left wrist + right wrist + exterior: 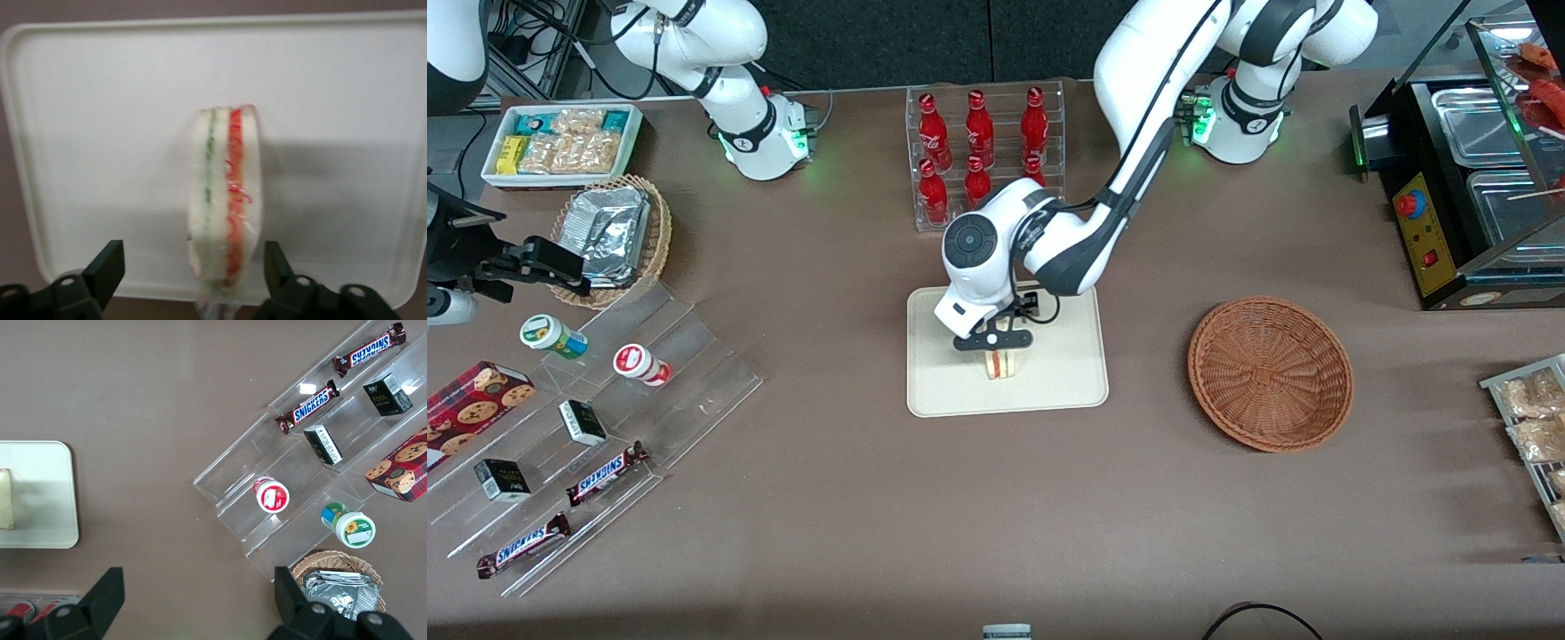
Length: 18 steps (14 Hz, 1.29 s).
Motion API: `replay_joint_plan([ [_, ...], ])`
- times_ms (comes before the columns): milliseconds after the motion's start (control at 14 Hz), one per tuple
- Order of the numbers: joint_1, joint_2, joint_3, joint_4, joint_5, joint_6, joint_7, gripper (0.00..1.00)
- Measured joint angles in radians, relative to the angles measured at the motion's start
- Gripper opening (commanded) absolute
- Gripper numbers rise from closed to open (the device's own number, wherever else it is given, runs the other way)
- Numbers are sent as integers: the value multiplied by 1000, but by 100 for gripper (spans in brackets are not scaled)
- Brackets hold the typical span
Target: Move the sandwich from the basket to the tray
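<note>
The brown table (925, 498) carries everything. On it, near the middle, lies the cream tray (1067, 373), flat and rectangular with rounded corners and a low rim. Toward the working arm's end of the table, well apart from the tray, sits the reddish-brown wicker basket (1270, 373), which holds nothing.

The working arm reaches down over the tray, and its gripper (996, 345) hangs just above the sandwich (1003, 364). The sandwich stands on the tray, near the middle, with its layered edge showing pale bread and red and yellowish filling. In the left wrist view the sandwich (225, 200) stands between the two dark fingers (107, 270), with red filling on one side and a thin green line on the other.

The pincer is spread wide: a bare strip of tray shows between one finger and the bread, and the other finger stands close beside the bread, though whether it touches is hard to tell from this angle. Nothing is clamped.

A clear rack of red bottles (980, 147) stands farther from the front camera than the tray.
</note>
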Motion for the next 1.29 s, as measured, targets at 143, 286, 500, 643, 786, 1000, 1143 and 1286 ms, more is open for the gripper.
replay_joint_plan([
  [143, 40, -70, 11, 5, 0, -86, -16, 100],
  [286, 96, -145, 15, 5, 1, -170, -17, 100],
  [500, 179, -245, 17, 5, 2, -276, -6, 100],
  [643, 236, -306, 18, 4, 2, -354, 54, 100],
  [786, 304, -359, 20, -1, 3, -416, 139, 100],
  [1000, 412, -426, 22, -20, 4, -484, 288, 100],
  [1143, 489, -462, 23, -30, 4, -535, 416, 100],
  [1286, 565, -498, 23, -33, 4, -584, 544, 100],
])
